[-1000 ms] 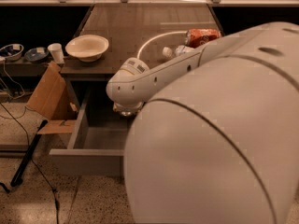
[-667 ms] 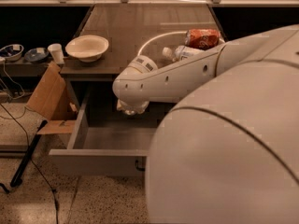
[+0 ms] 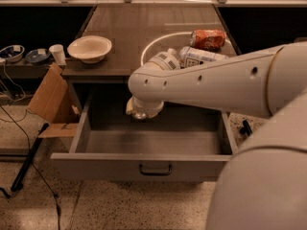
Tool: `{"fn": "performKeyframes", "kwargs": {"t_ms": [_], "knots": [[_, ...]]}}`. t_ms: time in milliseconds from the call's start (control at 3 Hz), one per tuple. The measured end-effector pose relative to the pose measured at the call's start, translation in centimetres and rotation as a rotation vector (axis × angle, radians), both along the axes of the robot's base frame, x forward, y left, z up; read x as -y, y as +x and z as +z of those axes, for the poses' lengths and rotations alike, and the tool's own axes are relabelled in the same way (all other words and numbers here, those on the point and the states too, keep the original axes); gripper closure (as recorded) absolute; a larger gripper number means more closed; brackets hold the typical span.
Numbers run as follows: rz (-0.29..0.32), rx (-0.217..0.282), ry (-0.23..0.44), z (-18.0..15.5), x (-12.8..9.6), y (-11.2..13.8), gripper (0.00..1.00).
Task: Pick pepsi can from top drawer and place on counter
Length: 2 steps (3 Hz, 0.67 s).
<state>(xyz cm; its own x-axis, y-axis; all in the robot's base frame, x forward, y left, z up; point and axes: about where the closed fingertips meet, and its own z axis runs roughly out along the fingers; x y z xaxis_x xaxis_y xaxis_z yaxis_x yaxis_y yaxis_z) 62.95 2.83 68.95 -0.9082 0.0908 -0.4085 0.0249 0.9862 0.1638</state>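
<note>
Shifting rightward, the robot's big white arm (image 3: 211, 83) is uncovering the whole front of the top drawer (image 3: 144, 164), which is standing pulled right out so a reach can go straight down. The gripper (image 3: 139, 110) is hanging low over the drawer's back part, just left of the middle; whether it is parted or clamped on anything, I cannot tell. The pepsi can is not showing (probably tucked under that wrist), while the red-orange can (image 3: 207, 38) and the bottle (image 3: 204, 56) are lying on the bench (image 3: 144, 23), leaving space for a drop-off.
</note>
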Motion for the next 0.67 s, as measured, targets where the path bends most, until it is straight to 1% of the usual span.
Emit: {"fn": "performKeyframes", "kwargs": {"t_ms": [333, 667], "knots": [[0.052, -0.022, 0.012, 1.5, 0.6, -2.1, 1.0], [0.105, -0.033, 0.013, 3.1, 1.2, -4.3, 1.0]]}}
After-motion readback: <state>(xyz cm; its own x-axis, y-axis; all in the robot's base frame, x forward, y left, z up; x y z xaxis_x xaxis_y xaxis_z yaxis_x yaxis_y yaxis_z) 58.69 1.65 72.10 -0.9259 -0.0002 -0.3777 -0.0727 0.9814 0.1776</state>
